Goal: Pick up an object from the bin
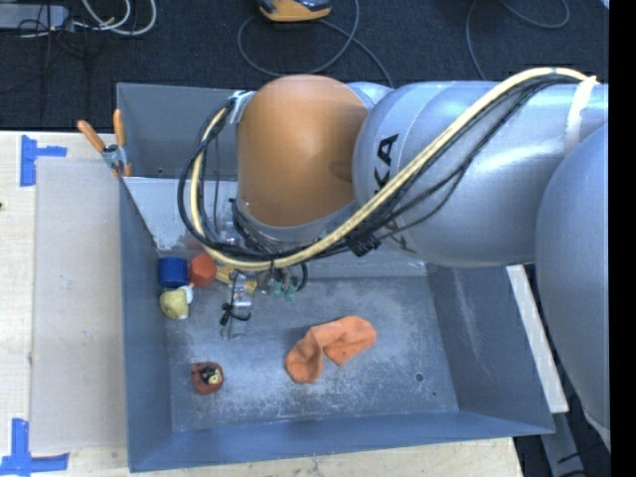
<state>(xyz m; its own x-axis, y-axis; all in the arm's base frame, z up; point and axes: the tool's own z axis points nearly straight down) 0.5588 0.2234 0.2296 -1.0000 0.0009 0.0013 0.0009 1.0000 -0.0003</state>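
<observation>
My gripper (pixel 236 312) hangs low over the left half of the bin floor, below the arm's orange cover. Just to its upper left lies a small orange-red ball (pixel 202 269), touching a blue block (pixel 172 271). A pale yellow lump (pixel 175 304) sits to the gripper's left, under the blue block. A small red and black piece (pixel 207 377) lies below the gripper toward the front wall. Nothing shows in the gripper.
A crumpled orange cloth (pixel 331 348) lies on the bin floor to the gripper's right. The arm and its looped cables cover the bin's back and right side. The left wall is close to the blue block.
</observation>
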